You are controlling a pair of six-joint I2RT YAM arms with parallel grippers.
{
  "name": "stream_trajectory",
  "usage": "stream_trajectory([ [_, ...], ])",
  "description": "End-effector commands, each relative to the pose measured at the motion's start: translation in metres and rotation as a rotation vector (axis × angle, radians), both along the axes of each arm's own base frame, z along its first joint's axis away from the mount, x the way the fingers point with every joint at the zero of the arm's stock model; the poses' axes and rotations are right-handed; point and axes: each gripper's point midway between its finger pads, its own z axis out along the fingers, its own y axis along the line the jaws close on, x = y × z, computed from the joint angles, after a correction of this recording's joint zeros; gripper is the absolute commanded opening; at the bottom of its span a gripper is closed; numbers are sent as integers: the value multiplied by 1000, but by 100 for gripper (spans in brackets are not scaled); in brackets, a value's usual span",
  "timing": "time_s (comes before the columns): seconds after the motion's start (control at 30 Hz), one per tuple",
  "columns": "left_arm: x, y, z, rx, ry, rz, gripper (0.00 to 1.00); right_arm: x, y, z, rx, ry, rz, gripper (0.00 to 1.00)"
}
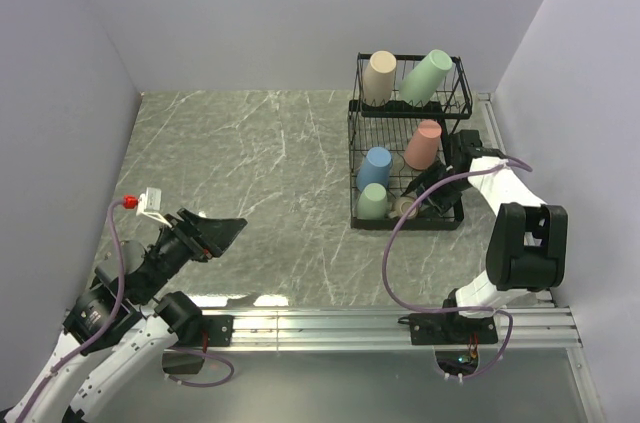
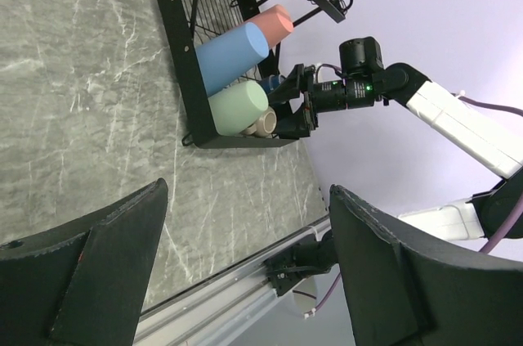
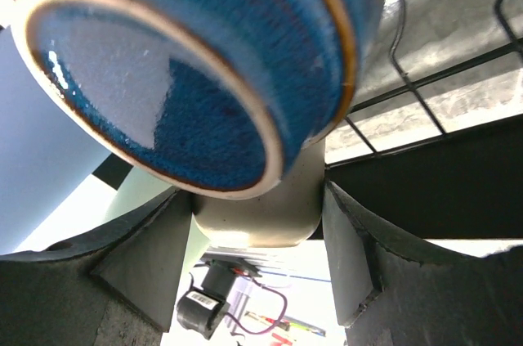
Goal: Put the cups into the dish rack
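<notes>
The black wire dish rack stands at the back right. Its upper tier holds a beige tumbler and a pale green tumbler. The lower tier holds a salmon-pink tumbler, a blue tumbler and a second pale green tumbler. My right gripper reaches into the lower tier's near right corner and is shut on the olive-tan mug. The dark navy mug lies right against it. My left gripper is open and empty, far left of the rack.
The marble tabletop stretches between my left gripper and the rack. The aluminium rail runs along the near edge. Pale walls close in on the left, back and right. A purple cable loops off my right arm.
</notes>
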Motion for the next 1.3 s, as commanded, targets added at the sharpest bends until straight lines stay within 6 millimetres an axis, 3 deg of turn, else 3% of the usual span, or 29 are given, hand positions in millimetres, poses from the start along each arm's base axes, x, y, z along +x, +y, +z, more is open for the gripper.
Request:
stream_trajectory([
  [0.0, -3, 8, 15, -7, -44, 20, 85, 2, 0, -4, -28, -2, 13, 57],
  [0.17, -2, 6, 16, -9, -45, 15, 85, 3, 0, 0, -49, -14, 25, 70],
  [0.3, -2, 5, 16, -12, -43, 11, 85, 9, -8, 14, -92, -57, 15, 94],
  [0.63, 0, -1, 19, -14, -44, -8, 85, 17, -10, 47, -112, -148, 16, 97],
  [0.9, 6, -8, 23, 30, -41, -22, 85, 14, -10, 105, -142, -294, 48, 98],
  [1.13, 23, -16, 46, 104, -74, -17, 86, -12, -6, 172, -180, -547, 107, 98],
  [1.17, 30, -21, 44, 141, -69, -22, 86, -23, -4, 189, -174, -624, 110, 98],
  [1.27, 45, -33, 53, 195, -85, -38, 89, -51, 7, 200, -170, -743, 158, 99],
])
